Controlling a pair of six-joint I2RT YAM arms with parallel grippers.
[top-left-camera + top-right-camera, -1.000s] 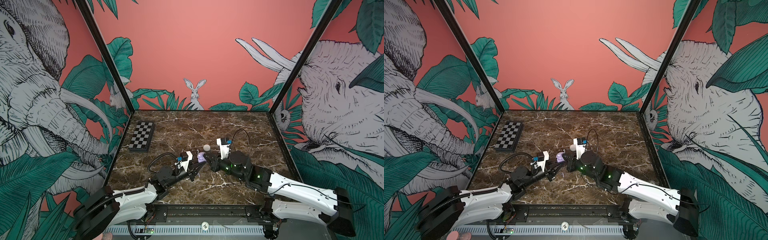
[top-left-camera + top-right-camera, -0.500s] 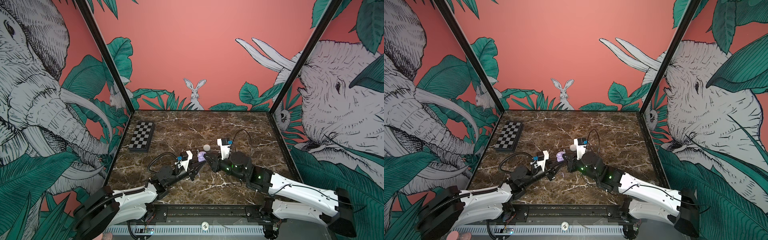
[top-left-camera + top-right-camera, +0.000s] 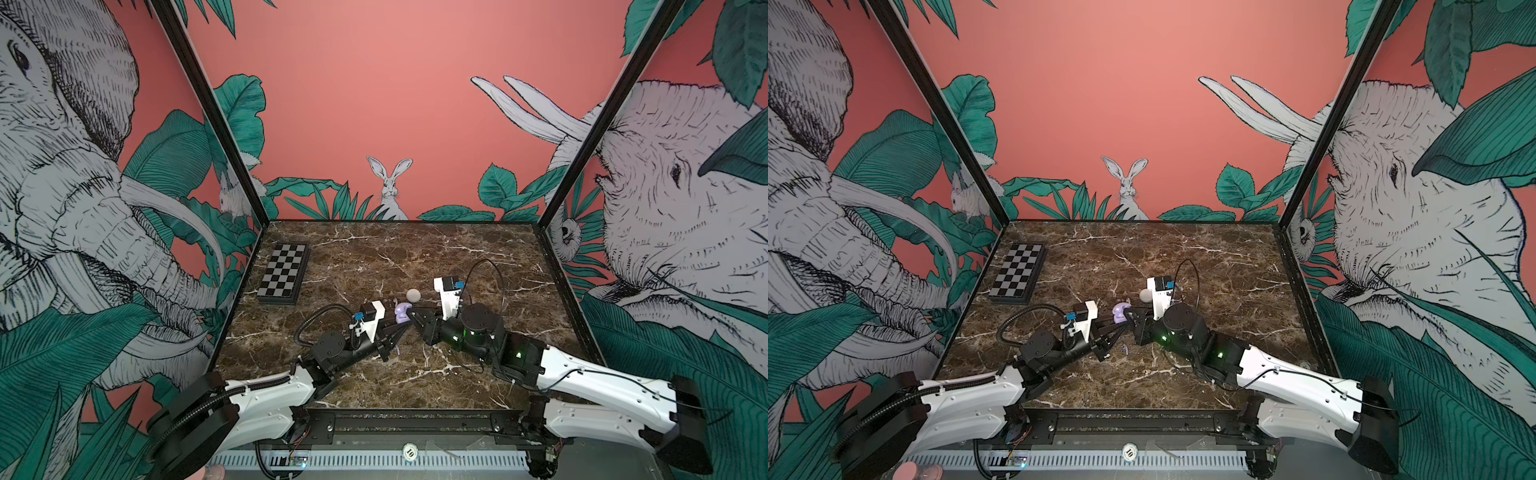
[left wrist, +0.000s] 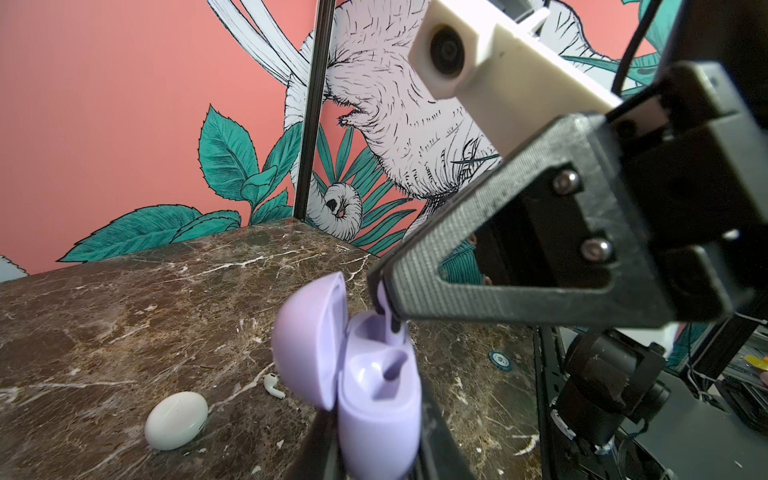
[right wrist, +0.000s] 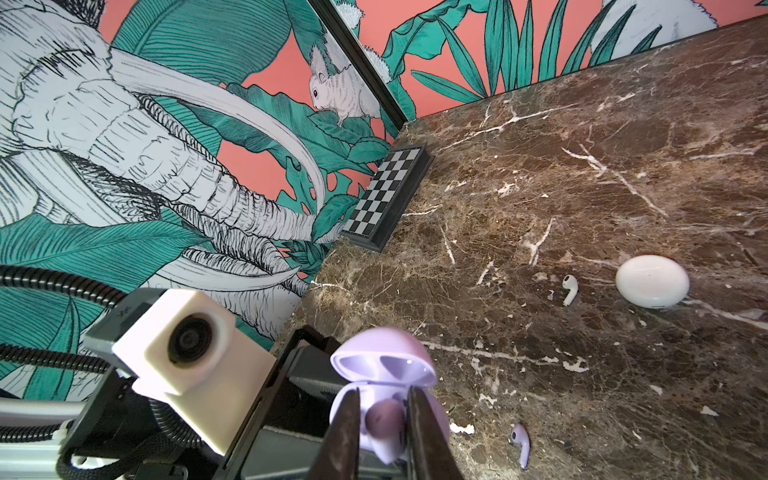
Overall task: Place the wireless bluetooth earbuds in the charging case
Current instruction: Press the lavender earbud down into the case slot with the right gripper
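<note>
The lilac charging case (image 3: 402, 312) (image 3: 1120, 311) is held off the table with its lid open, and my left gripper (image 4: 378, 457) (image 3: 400, 328) is shut on its body (image 4: 378, 415). My right gripper (image 5: 383, 415) (image 3: 411, 314) meets it from the right. Its jaws closely flank a lilac earbud (image 5: 384, 415) whose stem (image 4: 392, 328) is in a slot of the case. Whether the pads still press on it does not show. A second lilac earbud (image 5: 521, 444) (image 3: 1124, 347) lies on the marble below. A white earbud (image 5: 569, 288) (image 4: 272, 384) lies beside a shut white case (image 3: 413, 294) (image 5: 652, 281).
A small chessboard (image 3: 284, 279) (image 5: 386, 195) lies at the far left by the wall. Printed walls close the marble table (image 3: 478, 266) on three sides. A black rail (image 3: 415, 424) runs along the front edge.
</note>
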